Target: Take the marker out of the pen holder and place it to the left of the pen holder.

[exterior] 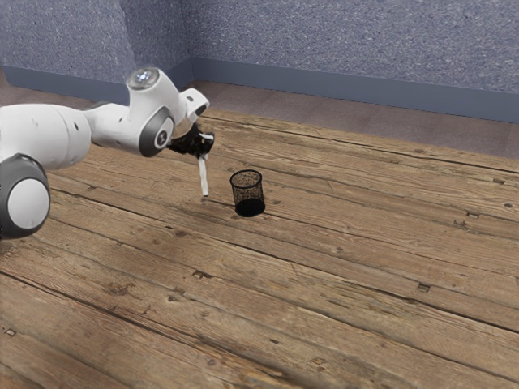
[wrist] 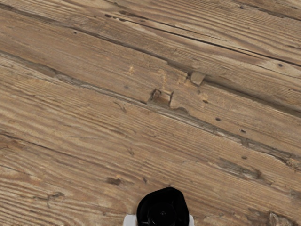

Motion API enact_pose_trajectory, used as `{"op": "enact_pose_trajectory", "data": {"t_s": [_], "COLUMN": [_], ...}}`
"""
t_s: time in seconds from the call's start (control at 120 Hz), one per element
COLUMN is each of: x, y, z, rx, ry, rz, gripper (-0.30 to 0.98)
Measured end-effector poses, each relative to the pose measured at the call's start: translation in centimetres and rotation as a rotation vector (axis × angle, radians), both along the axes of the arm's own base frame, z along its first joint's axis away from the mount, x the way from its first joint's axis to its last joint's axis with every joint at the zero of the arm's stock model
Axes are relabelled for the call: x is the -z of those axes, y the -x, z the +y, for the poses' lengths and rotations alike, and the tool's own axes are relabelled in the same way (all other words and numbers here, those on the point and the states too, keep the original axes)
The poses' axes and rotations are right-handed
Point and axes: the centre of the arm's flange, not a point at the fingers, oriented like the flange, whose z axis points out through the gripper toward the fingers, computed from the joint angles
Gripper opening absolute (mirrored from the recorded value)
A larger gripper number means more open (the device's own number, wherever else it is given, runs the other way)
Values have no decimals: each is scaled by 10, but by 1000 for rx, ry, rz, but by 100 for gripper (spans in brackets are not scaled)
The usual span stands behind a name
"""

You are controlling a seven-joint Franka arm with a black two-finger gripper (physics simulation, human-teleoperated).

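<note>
Slim white marker [exterior: 204, 176], clear of any container, hanging roughly upright from the black jaws, clenched around its upper part with a side of the grip on either flank; in the wrist view, dark rounded end [wrist: 162, 207] directly under the hand. Lower tip near the rough plank tabletop [exterior: 324, 284], but impossible to tell whether touching or just above. Just beside, towards the exterior view's right, black mesh pen holder [exterior: 248, 194], upright on the boards, apart from the marker. Beyond that, reaching in from the exterior view's left, white-and-grey jointed arm [exterior: 117, 126], and behind everything, speckled blue-grey wall [exterior: 365, 40]. Extraction done, then, by the look of it; placing not yet finished, with a firm hold on the marker. Likely in hand: the setting-down. Hard to say whether far enough to the intended left of the holder, with no telling from whose side to count. Left to do: settle on the spot, lower any remaining gap, open the jaws gently, back away. Main risk: toppling or rolling on release, with so narrow a tip underneath.
</note>
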Motion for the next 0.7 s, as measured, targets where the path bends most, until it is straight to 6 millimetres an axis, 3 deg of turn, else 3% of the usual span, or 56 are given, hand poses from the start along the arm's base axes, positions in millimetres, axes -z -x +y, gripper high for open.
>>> {"op": "enact_pose_trajectory", "data": {"t_s": [0.267, 0.417, 0.567, 0.633, 0.667, 0.7], "x": [7, 16, 16, 11, -2, -28], "y": [0, 0, 0, 0, 3, 12], "z": [3, 7, 4, 4, 6, -1], "rx": [-6, -4, 12, 19, 19, 29], "ry": [18, 33, 35, 33, 27, 20], "rz": [10, 21, 22, 16, 5, 0], "gripper": [-8, 20, 35, 39, 41, 44]}}
